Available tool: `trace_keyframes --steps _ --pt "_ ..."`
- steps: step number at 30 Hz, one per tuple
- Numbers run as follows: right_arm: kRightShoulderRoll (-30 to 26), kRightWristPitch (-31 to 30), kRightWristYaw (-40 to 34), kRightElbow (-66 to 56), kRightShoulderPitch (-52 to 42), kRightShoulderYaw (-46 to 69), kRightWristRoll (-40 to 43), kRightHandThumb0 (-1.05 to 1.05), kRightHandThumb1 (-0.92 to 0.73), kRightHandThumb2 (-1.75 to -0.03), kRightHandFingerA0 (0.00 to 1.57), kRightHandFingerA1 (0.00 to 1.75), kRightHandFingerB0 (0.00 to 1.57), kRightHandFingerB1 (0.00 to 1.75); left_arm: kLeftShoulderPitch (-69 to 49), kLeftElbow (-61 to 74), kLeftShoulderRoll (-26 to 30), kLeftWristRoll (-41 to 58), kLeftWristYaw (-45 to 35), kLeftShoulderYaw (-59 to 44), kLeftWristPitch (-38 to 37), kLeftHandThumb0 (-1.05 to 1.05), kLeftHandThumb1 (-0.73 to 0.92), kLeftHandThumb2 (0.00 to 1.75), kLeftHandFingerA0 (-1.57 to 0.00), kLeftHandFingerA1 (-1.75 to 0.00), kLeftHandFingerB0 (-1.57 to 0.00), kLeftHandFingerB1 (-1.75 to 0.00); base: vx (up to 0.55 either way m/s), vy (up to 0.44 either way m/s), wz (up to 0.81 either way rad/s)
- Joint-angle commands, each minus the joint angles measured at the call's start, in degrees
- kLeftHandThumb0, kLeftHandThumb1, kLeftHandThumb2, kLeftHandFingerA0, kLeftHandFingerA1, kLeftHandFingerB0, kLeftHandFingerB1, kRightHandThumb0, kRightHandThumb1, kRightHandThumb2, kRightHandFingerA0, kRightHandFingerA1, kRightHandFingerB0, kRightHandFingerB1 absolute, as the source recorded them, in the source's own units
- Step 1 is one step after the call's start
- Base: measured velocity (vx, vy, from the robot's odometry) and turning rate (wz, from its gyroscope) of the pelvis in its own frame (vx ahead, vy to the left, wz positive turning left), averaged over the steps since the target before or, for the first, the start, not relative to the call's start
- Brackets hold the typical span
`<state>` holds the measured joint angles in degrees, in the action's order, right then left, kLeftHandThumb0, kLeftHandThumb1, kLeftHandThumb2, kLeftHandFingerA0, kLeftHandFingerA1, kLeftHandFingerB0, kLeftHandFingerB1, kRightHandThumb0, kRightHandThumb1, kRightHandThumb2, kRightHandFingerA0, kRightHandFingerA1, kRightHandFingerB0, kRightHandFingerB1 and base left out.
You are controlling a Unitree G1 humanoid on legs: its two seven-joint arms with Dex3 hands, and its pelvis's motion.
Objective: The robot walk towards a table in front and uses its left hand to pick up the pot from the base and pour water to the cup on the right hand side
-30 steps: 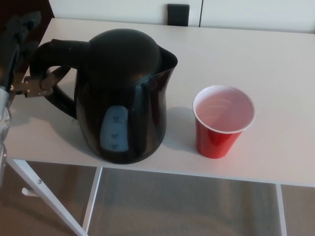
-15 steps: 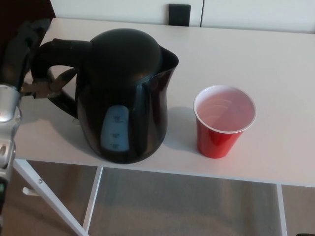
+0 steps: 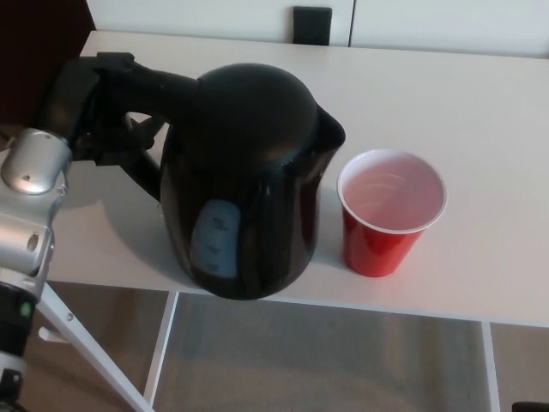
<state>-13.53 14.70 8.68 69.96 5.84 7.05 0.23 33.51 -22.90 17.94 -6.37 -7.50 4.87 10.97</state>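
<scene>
I see my left hand (image 3: 90,107) wrapped tight around the handle of the black pot (image 3: 249,184), fingers closed on it. The pot stands over the white table (image 3: 480,94), its spout just beside the red cup (image 3: 390,210).

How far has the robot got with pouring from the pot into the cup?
Done: the left hand has closed on the handle of the pot. In hand: the pot's spout sits close beside the cup, leaning toward it. Left: the pour itself; no water stream shows.
</scene>
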Motion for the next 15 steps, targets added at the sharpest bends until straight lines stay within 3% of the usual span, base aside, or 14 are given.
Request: trace_keyframes --steps 1,3,8,14,15 --pt "-0.9 0.4 -0.2 -0.2 0.0 -1.0 -1.3 -0.59 -0.44 -0.61 0.85 0.66 0.53 0.61 -2.0 1.5 0.1 0.3 -1.1 -0.8 -0.3 -0.14 0.82 0.69 -0.87 -1.53 -0.68 -1.24 0.0 0.0 0.0" --pt "-0.9 0.5 -0.1 -0.3 0.0 -1.2 -1.3 -0.59 -0.44 -0.61 0.85 0.66 0.53 0.61 -2.2 1.6 0.0 0.5 -1.1 -1.2 -0.6 -0.14 0.82 0.69 -0.87 -1.53 -0.68 -1.24 0.0 0.0 0.0" --pt "-1.2 0.4 -0.7 -0.1 0.0 -1.9 -1.7 -0.62 -0.43 -0.58 0.88 0.66 0.57 0.6 -2.8 3.2 -1.3 1.8 1.5 -4.6 -1.2 -0.14 0.81 0.71 -0.98 -1.41 -0.75 -1.03 0.0 0.0 0.0" --pt "-1.1 0.1 -0.4 -0.1 0.3 -1.6 -1.3 -0.6 -0.43 -0.59 0.86 0.67 0.58 0.61 -1.3 2.8 -2.2 0.1 4.3 -6.3 -2.2 -0.16 0.81 0.7 -0.98 -1.4 -0.74 -1.08 0.0 0.0 0.0" --pt "-1.2 0.2 -0.3 0.0 0.3 -1.7 -1.4 -0.64 -0.44 -0.56 0.87 0.65 0.59 0.59 -0.8 2.6 -2.6 0.1 5.5 -6.8 -2.3 -0.18 0.81 0.67 -1.03 -1.37 -0.77 -1.02 0.0 0.0 0.0"
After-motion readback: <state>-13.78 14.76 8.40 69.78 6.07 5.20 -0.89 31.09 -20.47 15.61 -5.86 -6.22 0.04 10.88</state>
